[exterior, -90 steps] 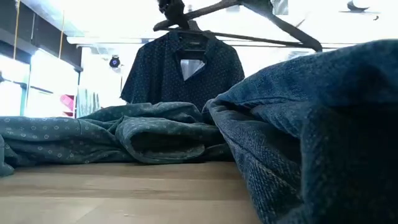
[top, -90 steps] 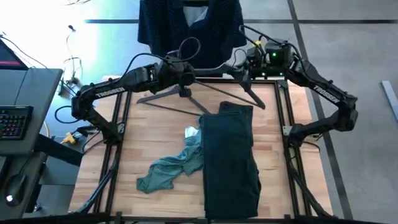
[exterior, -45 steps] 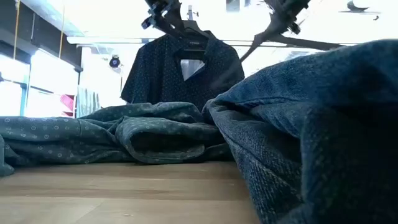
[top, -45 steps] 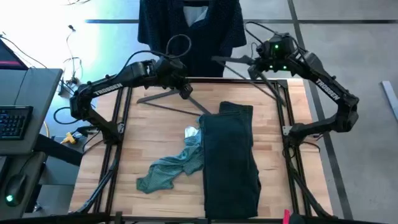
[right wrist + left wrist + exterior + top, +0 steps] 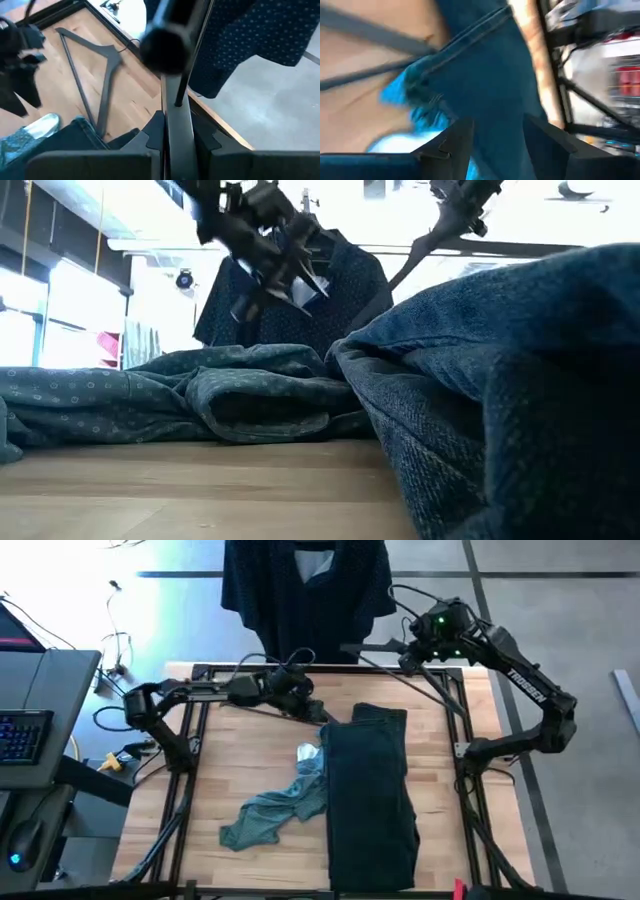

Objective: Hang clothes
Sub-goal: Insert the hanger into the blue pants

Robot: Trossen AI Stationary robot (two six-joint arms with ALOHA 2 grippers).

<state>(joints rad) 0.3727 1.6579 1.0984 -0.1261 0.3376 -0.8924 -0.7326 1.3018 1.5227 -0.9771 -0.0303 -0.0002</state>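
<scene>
The right claw (image 5: 412, 652) is raised above the far right corner of the surface (image 5: 250, 765), its fingers (image 5: 159, 131) closed narrowly on a dark grey hanger (image 5: 385, 644) that it holds in the air. The left claw (image 5: 300, 700) is low over the far middle of the surface, its fingers (image 5: 452, 142) standing apart with nothing between them, just above the top edge of the dark blue trousers (image 5: 372, 795). A second hanger (image 5: 97, 75) lies flat on the wood close to the left claw; the high view hides most of it behind the left arm, while the right wrist view shows its triangle plainly. The trousers lie lengthwise down the right middle of the surface, with the teal shirt (image 5: 275, 808) crumpled against their left side. The navy dotted shirt (image 5: 305, 585) hangs beyond the far edge, well apart from both. In the low view the trousers (image 5: 500, 390) and teal shirt (image 5: 180, 395) fill the foreground and block the wood behind them, with the navy shirt (image 5: 285, 305) hanging upright beyond. A keyboard (image 5: 20, 735) sits on a side desk left of the surface.
</scene>
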